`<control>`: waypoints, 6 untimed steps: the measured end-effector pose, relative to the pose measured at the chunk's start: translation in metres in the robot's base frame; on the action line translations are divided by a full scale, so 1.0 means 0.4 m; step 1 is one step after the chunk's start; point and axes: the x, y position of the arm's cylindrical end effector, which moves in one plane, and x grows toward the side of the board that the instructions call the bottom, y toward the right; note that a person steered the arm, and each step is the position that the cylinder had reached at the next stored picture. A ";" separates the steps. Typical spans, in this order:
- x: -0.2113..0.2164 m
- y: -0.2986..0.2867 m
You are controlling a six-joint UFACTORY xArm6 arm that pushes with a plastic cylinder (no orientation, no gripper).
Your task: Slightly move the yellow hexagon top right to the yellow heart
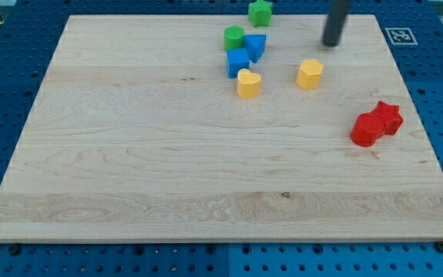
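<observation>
My tip (331, 44) hangs near the far edge of the wooden board (129, 154), toward the right, and touches no block. There is no pincer on this arm, only the plain rod, so nothing opens, closes or is held. The yellow hexagon (309, 74) lies just nearer than the tip and a little to its left, apart from it. The yellow heart (248, 83) sits to the hexagon's left and slightly nearer, with a clear strip of board between the two. Just beyond the heart are a blue cube (238, 62) and a second blue block (255, 47), whose shape I cannot make out, then a green round block (234, 37) and, farther still, a green star (260, 12). Two red blocks (376, 123) sit touching each other, well apart on the right. I judge the task to be at the approach step: the hexagon is already right of the heart and a touch farther away, so only a small nudge seems needed. For that, the tip would have to come round to the hexagon's near left side and push gently toward the far right, keeping clear of the heart.
</observation>
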 end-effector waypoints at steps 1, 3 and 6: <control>0.114 0.042; 0.280 -0.261; 0.322 -0.264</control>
